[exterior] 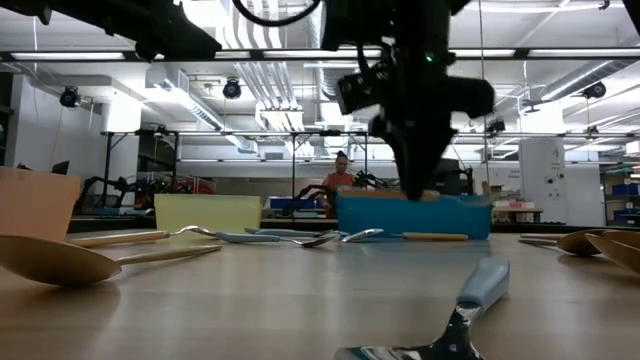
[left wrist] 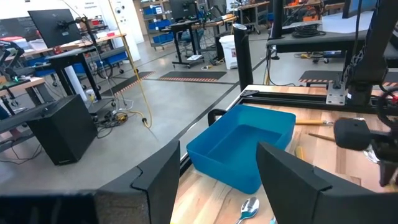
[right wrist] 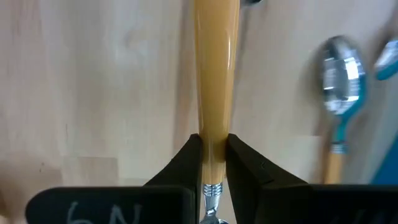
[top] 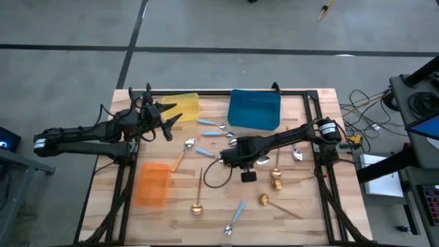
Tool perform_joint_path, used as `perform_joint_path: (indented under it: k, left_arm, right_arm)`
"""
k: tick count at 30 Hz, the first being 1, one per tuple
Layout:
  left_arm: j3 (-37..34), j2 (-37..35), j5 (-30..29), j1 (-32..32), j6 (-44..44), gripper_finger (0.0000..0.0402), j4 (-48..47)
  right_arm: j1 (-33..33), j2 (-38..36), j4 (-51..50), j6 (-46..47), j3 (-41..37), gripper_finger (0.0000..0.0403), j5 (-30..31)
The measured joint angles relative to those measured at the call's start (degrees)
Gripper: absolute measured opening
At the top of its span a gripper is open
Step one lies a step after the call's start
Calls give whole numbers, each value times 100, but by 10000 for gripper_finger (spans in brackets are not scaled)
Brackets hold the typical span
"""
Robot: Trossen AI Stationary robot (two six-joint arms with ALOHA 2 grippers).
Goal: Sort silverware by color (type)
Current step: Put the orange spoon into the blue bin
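Right gripper [right wrist: 213,163]: pinched tight on an orange-handled spoon [right wrist: 214,74] near the middle of the table, the two fingers squeezing the handle just above its silver neck; that grip low on the handle looks chosen so the spoon lifts without swinging.

Left gripper [top: 167,115]: fingers spread wide, nothing between them, waiting above the table's far left part beside the yellow tray [top: 184,105].

Trays: three, one per colour — yellow at the far edge left of centre, the blue tray [top: 254,110] at the far edge right of centre, the orange tray [top: 152,184] near the left edge; set well apart, probably so each spoon type gets its own bin.

Silverware count, from overhead: three or four blue-handled spoons, about four gold ones toward the near and right side, two or three orange-handled including the held one; the right arm hides some.

Trays' contents: all three look empty; sorting barely started, I'd judge.
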Motion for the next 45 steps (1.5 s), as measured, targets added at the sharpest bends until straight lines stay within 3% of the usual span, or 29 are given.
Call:
perform_joint_path:
  k: [13, 22, 32, 45]
  left_arm:
    - [0, 0, 29, 1, -393, 194, -12]
    - [0, -1, 562, 1, -615, 194, -36]
    - [-46, -1, 564, 1, -715, 194, -98]
    - [-53, 0, 562, 2, -715, 194, -149]
  right_arm:
    - [-1063, -19, -763, -895, 1423, 37, -4]
    - [-2065, -22, -890, -1789, 1970, 37, -5]
    - [-3211, -24, -660, -2572, 1710, 37, -23]
    - [-4142, -28, 371, -3148, 950, 36, -282]
